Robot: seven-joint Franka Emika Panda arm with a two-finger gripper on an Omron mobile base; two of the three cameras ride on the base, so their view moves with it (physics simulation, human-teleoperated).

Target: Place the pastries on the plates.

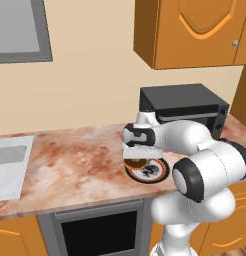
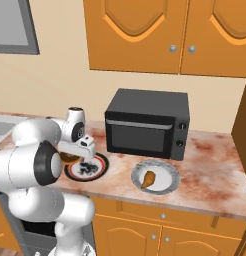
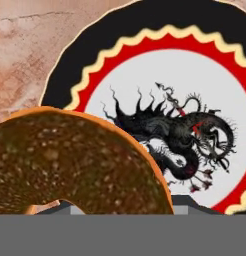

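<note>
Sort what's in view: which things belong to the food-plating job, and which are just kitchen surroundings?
Job:
- doughnut, held in the shut gripper
- black-rimmed dragon plate beneath it
- fried chicken drumstick, already on the plain pale plate

Surroundings:
- microwave
- sink
- wall cabinets
- marble counter

This is a home kitchen. Orange wooden wall cupboards (image 2: pixel 165 35) hang above a marbled reddish worktop (image 1: pixel 70 160), where a black microwave (image 2: pixel 147 124) stands against the cream wall. A steel sink (image 1: pixel 7 165) is set in at one end, with an oven (image 1: pixel 97 232) built in below.
</note>
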